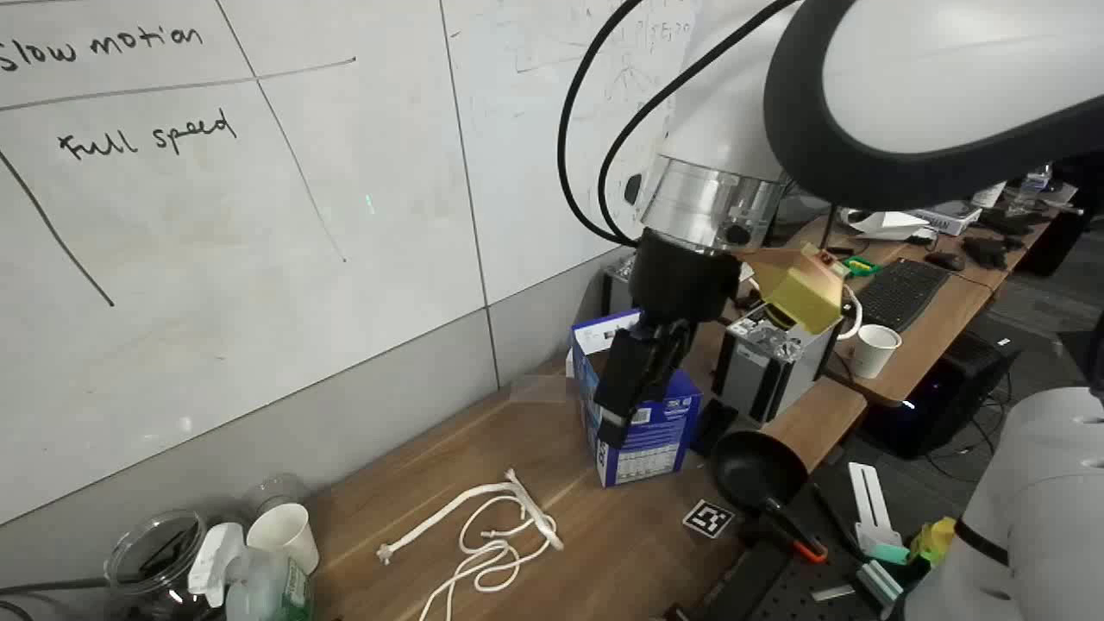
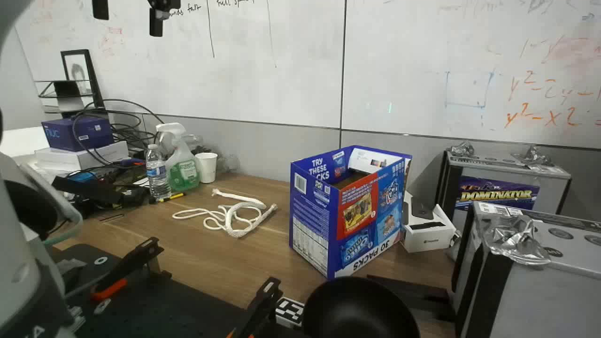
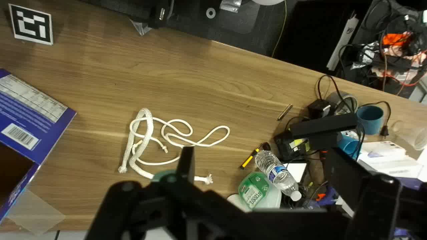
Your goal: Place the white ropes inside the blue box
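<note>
The white ropes (image 1: 538, 517) lie in a loose tangle on the wooden table, one thick and frayed at its ends, one thinner and looped. Both exterior views show them beside the blue box (image 2: 310, 216), which stands upright with its top open. In the wrist view the ropes (image 3: 150, 128) are left of centre, and part of the box (image 3: 33, 106) fills the left edge. My gripper (image 2: 128, 26) hangs high above the table, its fingers wide apart with nothing between them. In the wrist view the left finger (image 3: 186, 163) covers a little of the rope.
A spray bottle (image 2: 182, 164), a water bottle (image 2: 158, 171) and a paper cup (image 2: 206, 166) stand beyond the ropes. A black pan (image 1: 759, 470) and a marker tag (image 1: 708, 519) lie near the box. Metal-cased units (image 2: 526, 272) and a small white carton (image 2: 427, 234) sit behind it.
</note>
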